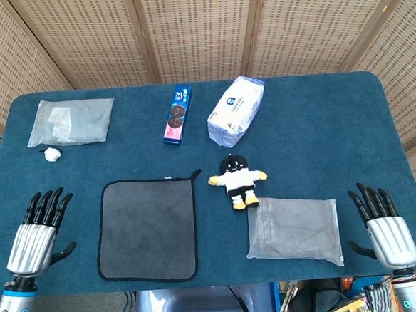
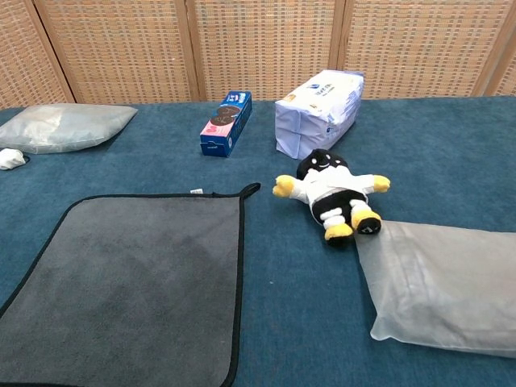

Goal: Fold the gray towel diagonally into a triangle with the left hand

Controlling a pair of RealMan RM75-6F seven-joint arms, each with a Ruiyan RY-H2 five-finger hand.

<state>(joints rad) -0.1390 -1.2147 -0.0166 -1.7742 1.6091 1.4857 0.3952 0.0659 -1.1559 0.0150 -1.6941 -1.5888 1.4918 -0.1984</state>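
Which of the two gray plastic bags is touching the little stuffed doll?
The bag at the near right, beside the right hand; the doll's feet rest against its far corner. The other bag lies at the far left corner.

No wording could be read with confidence. The narrow blue cardboard biscuit box point(image 1: 178, 114) carried a white logo, too small to make out. The white and blue plastic tissue pack point(image 2: 319, 110) bore dark blue print, too blurred to read.
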